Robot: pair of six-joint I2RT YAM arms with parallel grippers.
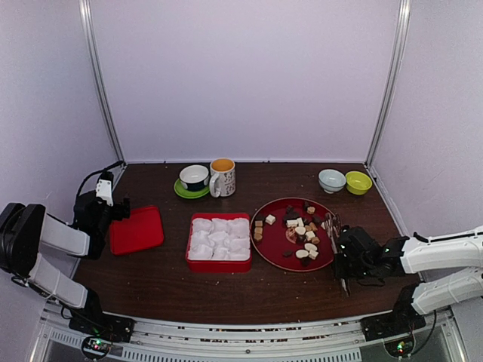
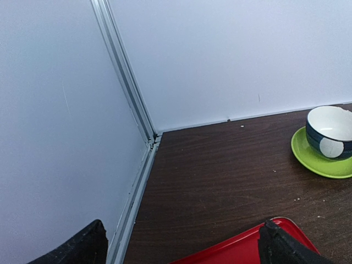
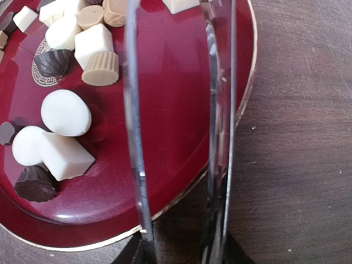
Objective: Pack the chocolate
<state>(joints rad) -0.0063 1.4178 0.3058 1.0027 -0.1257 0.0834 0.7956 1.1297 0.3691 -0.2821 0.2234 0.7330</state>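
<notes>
The right gripper [image 3: 180, 255] is clenched on the handle end of the metal tongs [image 3: 132, 137], a dark finger on either side of them. The two tong arms stand apart and reach out over the near right rim of the round red plate [image 3: 176, 99]. Nothing sits between their tips as far as the right wrist view shows.

The chocolate [image 3: 66, 113] lies loose on this plate: white ovals and cubes, tan fluted rounds and dark leaf-shaped pieces. Most of it is gathered on the middle and far part, to the left of the tongs and apart from them.

Left of the plate and just beside it stands a red box [image 1: 219, 265] filled with white paper cups [image 1: 219, 235].

Further left, a flat red lid [image 1: 137, 230] rests on the brown table [image 1: 166, 283]. The left gripper [image 2: 181, 245] is at the lid's far edge, released, fingers spread wide with nothing between them.

Along the back sit a dark-banded bowl [image 1: 194, 176] on a green saucer [image 1: 183, 191], a mug [image 1: 223, 178] just beside it, and to the right a pale bowl [image 1: 331, 180] touching a green bowl [image 1: 358, 182].
</notes>
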